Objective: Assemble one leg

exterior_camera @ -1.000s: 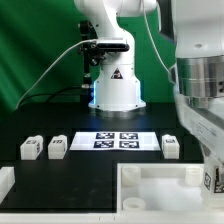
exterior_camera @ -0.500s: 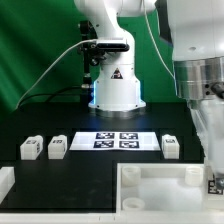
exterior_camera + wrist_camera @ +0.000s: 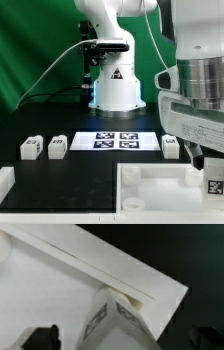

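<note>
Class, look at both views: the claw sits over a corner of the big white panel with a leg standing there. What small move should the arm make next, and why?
Probably keep the claw low, turn it and close it on the leg again. Its fingers stand wide apart on either side of the leg, seemingly not gripping it, and the leg stands at the corner of the panel.

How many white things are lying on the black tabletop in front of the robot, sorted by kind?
Small legs with square tags: 4
Large flat panel: 1
Marker board: 1
White piece cut off at the exterior view's left edge: 1
Total: 7
</note>
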`<state>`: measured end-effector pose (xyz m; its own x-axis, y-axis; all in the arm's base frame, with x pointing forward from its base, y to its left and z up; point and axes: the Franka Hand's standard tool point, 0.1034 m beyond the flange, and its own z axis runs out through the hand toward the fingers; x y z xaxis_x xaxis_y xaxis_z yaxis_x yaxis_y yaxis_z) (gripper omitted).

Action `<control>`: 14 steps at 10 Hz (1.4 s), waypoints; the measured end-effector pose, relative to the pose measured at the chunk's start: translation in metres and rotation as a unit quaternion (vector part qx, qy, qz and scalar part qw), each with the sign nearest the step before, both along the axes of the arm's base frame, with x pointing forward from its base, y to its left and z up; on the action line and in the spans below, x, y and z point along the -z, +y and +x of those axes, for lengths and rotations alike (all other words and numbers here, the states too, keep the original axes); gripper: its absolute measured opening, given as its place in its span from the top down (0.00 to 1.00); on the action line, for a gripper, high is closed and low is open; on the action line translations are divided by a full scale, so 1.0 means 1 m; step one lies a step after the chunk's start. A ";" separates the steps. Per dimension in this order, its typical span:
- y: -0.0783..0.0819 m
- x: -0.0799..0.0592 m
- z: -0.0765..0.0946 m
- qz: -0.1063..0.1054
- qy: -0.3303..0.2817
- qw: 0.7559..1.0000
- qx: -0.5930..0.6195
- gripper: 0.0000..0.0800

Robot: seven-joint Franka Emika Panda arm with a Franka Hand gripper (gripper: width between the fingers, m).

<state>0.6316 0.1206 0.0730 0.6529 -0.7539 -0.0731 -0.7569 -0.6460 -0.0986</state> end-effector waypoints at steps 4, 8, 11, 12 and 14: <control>-0.014 -0.002 0.008 -0.043 -0.034 0.931 -0.360 0.19; -0.012 -0.001 0.007 -0.037 -0.025 0.969 -0.243 0.52; -0.010 0.000 0.007 -0.029 -0.003 0.998 -0.051 0.64; -0.011 0.000 0.006 -0.029 0.007 0.999 0.040 0.64; -0.013 0.001 0.003 -0.013 0.028 0.970 0.240 0.64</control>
